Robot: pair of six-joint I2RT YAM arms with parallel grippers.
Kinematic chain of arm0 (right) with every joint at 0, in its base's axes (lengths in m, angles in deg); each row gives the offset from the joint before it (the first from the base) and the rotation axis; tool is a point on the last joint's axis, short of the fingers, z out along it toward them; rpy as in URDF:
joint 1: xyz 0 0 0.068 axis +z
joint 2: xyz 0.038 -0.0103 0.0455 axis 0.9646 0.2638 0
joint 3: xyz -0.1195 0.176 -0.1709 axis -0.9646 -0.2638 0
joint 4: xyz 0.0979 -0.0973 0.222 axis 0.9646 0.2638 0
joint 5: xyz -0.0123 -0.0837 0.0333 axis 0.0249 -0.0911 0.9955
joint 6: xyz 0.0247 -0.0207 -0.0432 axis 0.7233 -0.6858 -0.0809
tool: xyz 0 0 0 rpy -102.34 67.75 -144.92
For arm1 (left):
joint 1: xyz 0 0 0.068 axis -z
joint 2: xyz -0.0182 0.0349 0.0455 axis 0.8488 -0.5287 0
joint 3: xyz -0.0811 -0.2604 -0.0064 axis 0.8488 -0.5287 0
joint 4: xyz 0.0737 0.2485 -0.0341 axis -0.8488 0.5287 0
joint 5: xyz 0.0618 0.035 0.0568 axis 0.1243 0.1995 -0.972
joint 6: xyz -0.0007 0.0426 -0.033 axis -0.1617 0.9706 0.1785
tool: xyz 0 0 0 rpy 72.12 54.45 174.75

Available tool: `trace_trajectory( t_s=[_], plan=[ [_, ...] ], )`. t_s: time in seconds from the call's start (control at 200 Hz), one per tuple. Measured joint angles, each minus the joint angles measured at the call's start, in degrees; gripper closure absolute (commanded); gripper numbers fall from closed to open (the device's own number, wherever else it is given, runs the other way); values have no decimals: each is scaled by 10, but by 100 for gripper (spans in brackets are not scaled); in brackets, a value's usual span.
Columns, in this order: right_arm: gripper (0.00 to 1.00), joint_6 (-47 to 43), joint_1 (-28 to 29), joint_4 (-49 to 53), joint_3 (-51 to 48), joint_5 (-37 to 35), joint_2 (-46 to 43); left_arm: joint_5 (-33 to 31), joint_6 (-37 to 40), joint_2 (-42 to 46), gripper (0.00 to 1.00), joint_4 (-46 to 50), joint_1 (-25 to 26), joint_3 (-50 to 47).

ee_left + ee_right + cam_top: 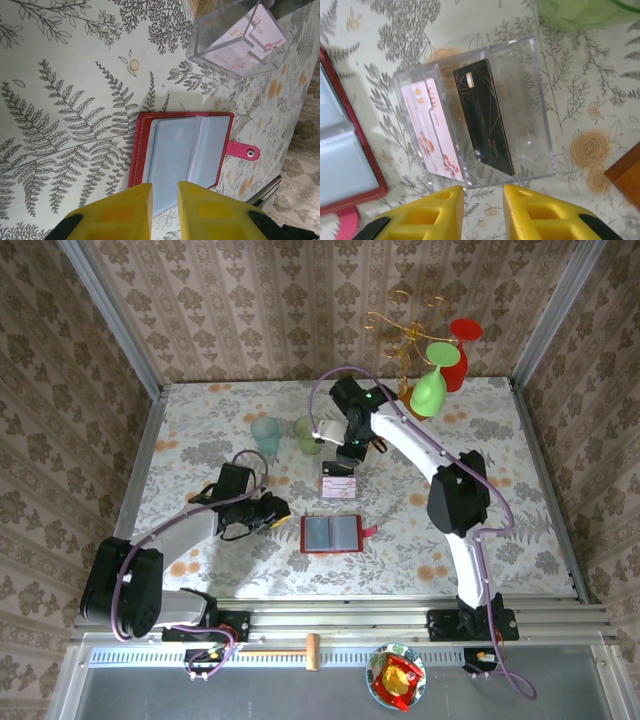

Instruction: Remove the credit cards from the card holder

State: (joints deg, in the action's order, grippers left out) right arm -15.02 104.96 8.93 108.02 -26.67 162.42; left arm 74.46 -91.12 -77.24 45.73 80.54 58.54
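The card holder [329, 533] lies opened flat on the patterned tabletop [200, 430], near the middle of its front half. Its long axis runs left to right in the top view, with the fold across it, from near to far. Both grey-blue sleeve panels face up, and its small red tab [368, 531] sticks out to the robot's right. Just beyond the holder, apart from it, stands a clear box [338, 486] with the credit cards [460, 125] in it. In the right wrist view a pink-and-white card [432, 127] and a black card [485, 117] sit side by side in separate slots of the box. Their long axes are roughly parallel and run towards that camera. The left fingers [278, 510] are at the holder's left end. From the left wrist camera they hang over its near edge with a narrow gap between them, through which the sleeve shows, and nothing is seen pinched in them. The right fingers [343, 462] are at the far side of the clear box, parted somewhat wider and holding nothing. Further back stand a green cup [308, 433] and a blue-green cup [266, 435], close together. The corner of a wooden board [625, 175] shows at the right edge of the right wrist view.
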Motion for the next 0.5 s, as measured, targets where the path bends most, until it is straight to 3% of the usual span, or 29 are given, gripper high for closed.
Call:
trace_trajectory(
  t_s=[0.28, 0.5],
  plan=[
    [74, 212, 9, -155, -155, 2, -93, 10, 0, -39, 80, -19, 13, 1],
    [73, 296, 6, -235, -173, -4, -92, 15, 0, -54, 80, -31, 21, 4]
  ],
)
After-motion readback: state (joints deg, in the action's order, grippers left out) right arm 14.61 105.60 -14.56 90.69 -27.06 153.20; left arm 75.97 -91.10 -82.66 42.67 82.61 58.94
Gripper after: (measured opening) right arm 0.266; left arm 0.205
